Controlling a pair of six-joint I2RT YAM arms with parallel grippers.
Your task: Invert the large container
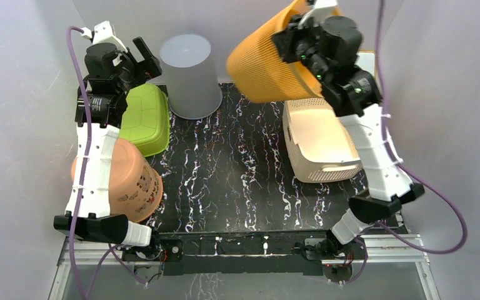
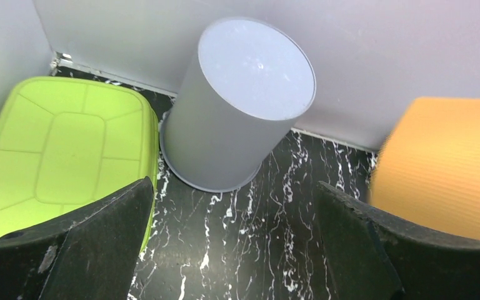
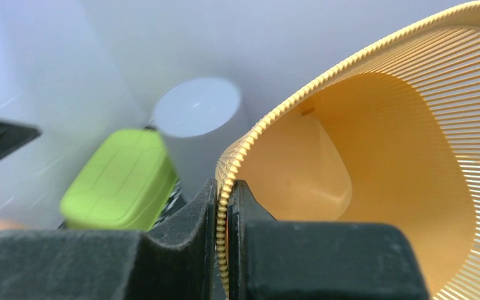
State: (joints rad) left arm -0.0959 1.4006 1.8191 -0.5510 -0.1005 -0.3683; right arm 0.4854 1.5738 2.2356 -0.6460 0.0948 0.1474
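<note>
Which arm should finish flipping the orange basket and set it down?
Right. The right gripper is shut on the rim of the orange basket, which is held up and tilted. The left gripper is open and empty, off by the green tub and grey bin.

Two white arm links (image 1: 94, 169), blk motor joints (image 1: 103, 62), purple cables (image 1: 380, 31), blk textured jaws, green LEDs (image 1: 304, 57)

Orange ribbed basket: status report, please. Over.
Right gripper shut on rim of orange ribbed plastic basket, lifted, tilted sideways. Left gripper open, empty. Cream perforated basket close by, may obstruct.
</note>
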